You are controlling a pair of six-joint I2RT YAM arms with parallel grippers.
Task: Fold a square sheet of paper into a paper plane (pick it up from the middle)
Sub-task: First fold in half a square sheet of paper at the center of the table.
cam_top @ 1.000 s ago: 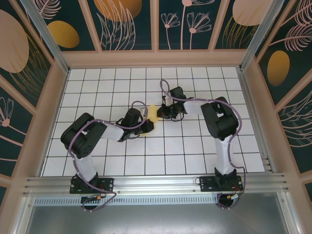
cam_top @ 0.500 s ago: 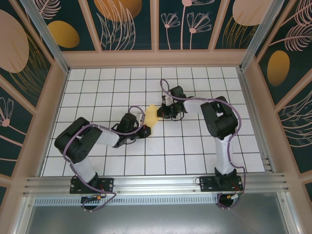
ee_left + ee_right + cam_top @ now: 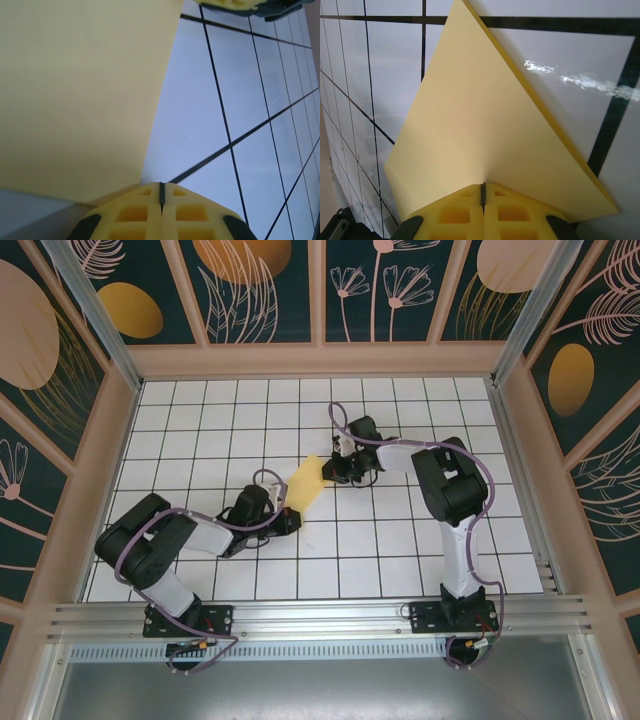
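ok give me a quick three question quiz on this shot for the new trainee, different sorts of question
1. True or false: the left gripper and the right gripper both stand open.
2. In the top view, the folded pale-yellow sheet of paper lies: A) between the two grippers; B) beside the right arm's base; C) against the back wall.
3. Short answer: in the right wrist view, what colour are the fingertips?
Key: 1 false, both are shut; 2 A; 3 yellow.
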